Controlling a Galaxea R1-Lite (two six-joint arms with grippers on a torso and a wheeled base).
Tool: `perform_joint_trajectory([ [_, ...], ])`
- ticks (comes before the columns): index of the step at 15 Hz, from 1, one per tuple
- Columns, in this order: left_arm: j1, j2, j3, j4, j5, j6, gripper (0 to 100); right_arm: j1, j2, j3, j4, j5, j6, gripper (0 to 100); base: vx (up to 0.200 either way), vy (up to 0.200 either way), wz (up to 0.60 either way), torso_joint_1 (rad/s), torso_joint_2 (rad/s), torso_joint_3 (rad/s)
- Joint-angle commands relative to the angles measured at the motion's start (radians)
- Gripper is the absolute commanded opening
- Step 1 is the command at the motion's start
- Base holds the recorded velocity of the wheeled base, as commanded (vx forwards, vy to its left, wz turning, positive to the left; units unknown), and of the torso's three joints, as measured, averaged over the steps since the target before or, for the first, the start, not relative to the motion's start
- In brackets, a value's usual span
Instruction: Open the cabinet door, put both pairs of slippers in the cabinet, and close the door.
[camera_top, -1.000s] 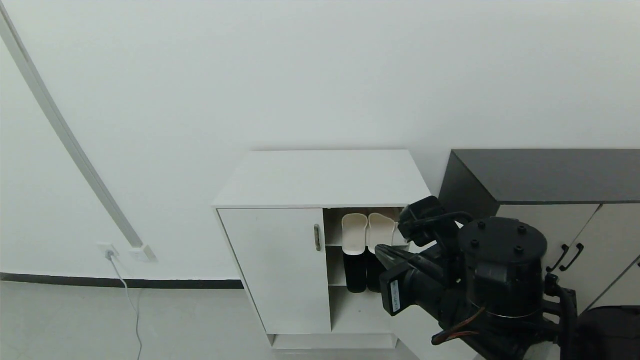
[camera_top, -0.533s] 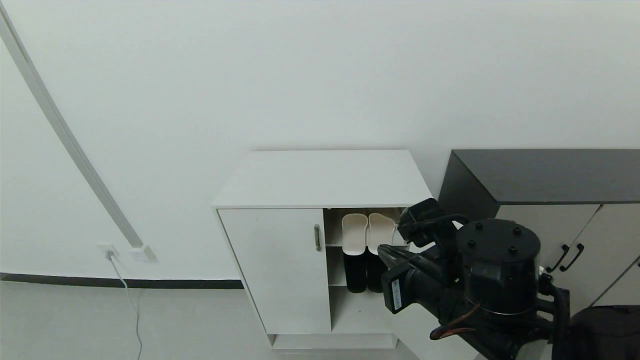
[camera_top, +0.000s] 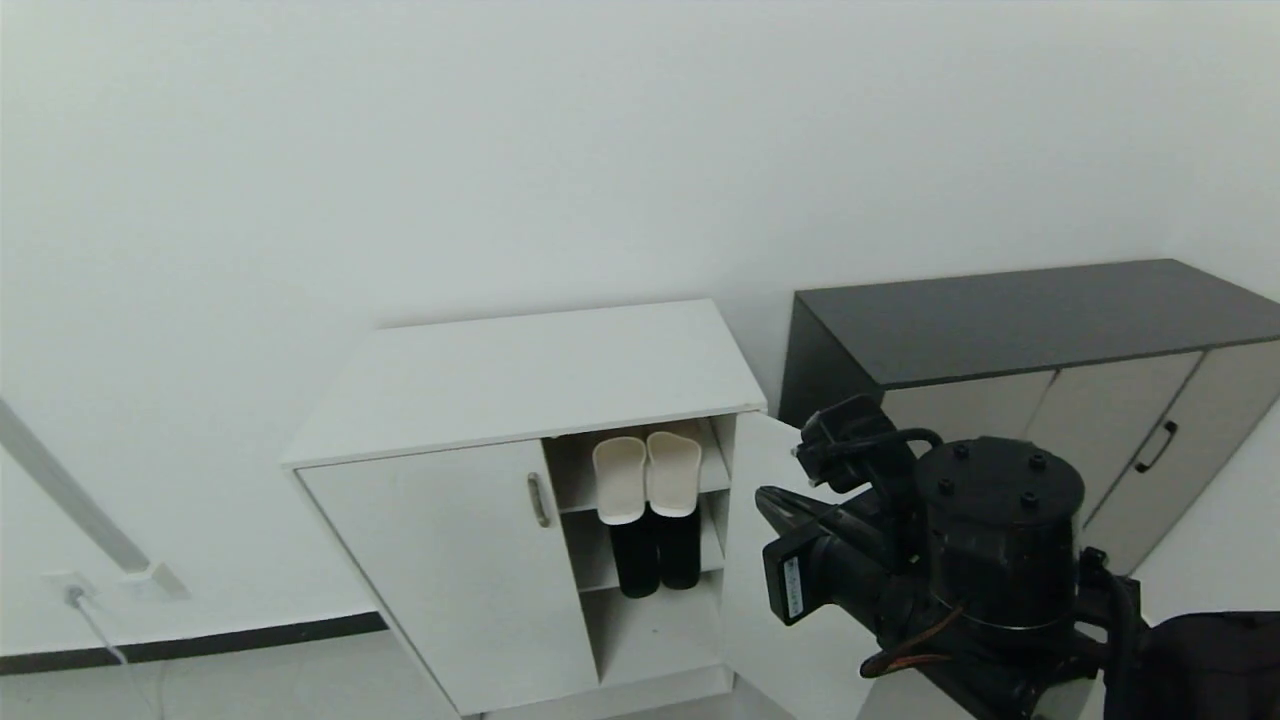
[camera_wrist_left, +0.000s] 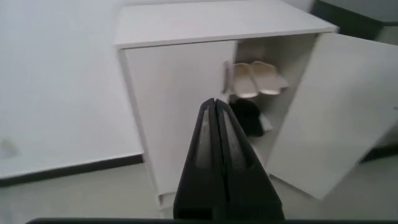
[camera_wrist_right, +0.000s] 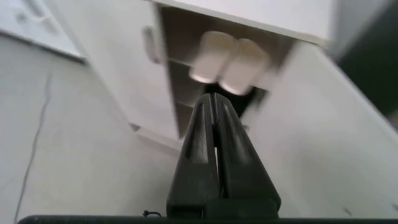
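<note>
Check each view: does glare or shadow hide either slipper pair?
Head view: even light, no glare on the white cabinet; the black slippers show distinct in shelf shadow. Left wrist view: they show as one dark shape. Right wrist view: the cream slippers are brightly lit.

Cabinet (camera_top: 520, 380) matt white laminate; handle (camera_top: 539, 500) metal.

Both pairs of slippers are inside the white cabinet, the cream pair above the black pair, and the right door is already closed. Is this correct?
Not quite. The right door is open, not closed, as the head view shows. The cream pair does sit above the black pair inside the white cabinet.
</note>
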Motion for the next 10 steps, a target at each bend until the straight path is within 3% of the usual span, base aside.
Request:
perform_joint_trajectory([
  [1,0.001,0.000,0.000,0.000,0.000,0.000,0,-0.021,0.008,-0.001,-0.011,-0.001,-0.002,0,0.000,0.000,-0.60,0.002,0.00,0.002],
  [10,0.001,0.000,0.000,0.000,0.000,0.001,0,-0.058,0.042,0.010,-0.096,-0.001,-0.035,0,0.000,0.000,0.00,0.000,0.00,0.000],
])
